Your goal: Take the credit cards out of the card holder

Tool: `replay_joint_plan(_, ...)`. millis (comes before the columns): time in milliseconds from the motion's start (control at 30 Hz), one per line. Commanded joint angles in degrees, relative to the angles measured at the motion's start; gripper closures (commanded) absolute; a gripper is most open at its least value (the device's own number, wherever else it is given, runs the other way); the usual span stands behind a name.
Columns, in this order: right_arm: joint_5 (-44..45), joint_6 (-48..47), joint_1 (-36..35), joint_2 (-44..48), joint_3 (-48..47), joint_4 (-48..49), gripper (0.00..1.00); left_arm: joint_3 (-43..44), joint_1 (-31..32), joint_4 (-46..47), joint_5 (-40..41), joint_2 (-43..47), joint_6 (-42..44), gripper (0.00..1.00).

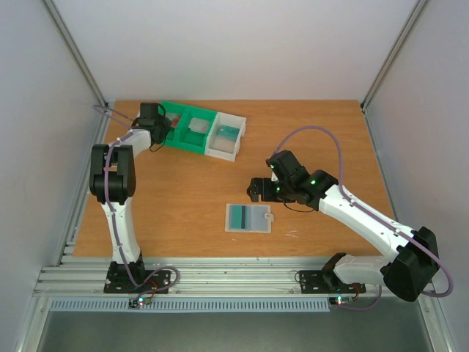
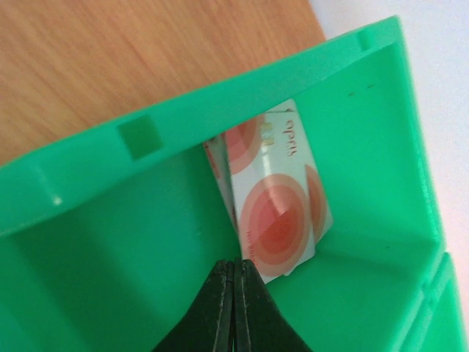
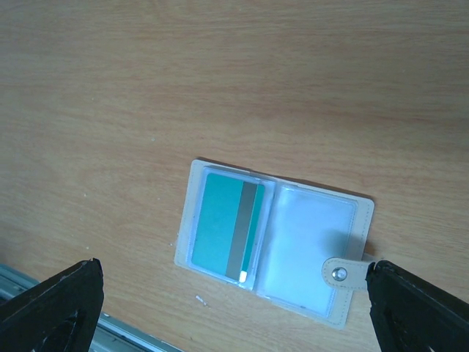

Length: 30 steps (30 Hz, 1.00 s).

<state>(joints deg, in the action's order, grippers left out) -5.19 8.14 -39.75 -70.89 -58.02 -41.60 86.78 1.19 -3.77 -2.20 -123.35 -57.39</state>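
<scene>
The card holder (image 1: 248, 218) lies open on the table, a pale sleeve with two panels and a snap tab (image 3: 338, 273). Its left panel holds a teal card (image 3: 223, 229) with a grey stripe; the right panel looks empty. My right gripper (image 1: 256, 189) hovers above the holder, open and empty, one finger on each side of it in the right wrist view (image 3: 231, 270). My left gripper (image 1: 165, 126) is inside the green tray compartment, shut (image 2: 236, 265) and empty beside the lower corner of a white credit card with red circles (image 2: 275, 198). A second card's edge (image 2: 216, 165) shows behind it.
The green-and-white compartment tray (image 1: 209, 145) stands at the back left of the table; its green wall (image 2: 146, 136) fills the left wrist view. The enclosure walls stand on both sides and a metal rail (image 1: 220, 279) runs along the near edge.
</scene>
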Motion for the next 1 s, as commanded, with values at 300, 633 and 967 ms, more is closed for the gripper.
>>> replay_joint_plan(300, -2.0, 1.2, 0.3, 2.4, 2.0, 0.6, 0.02, 2.2, 0.0, -9.3, -2.1, 2.1, 6.1, 1.0)
replay_joint_plan(633, -2.6, 1.9, 0.3, 1.8, 2.2, 0.5, 0.02, 9.3, 0.0, -12.5, -1.6, -3.6, 7.2, 1.0)
replay_joint_plan(967, -1.4, 0.7, 0.3, -1.0, 0.5, 0.2, 0.02, 14.9, 0.0, -14.7, -2.4, -7.9, 6.1, 1.0)
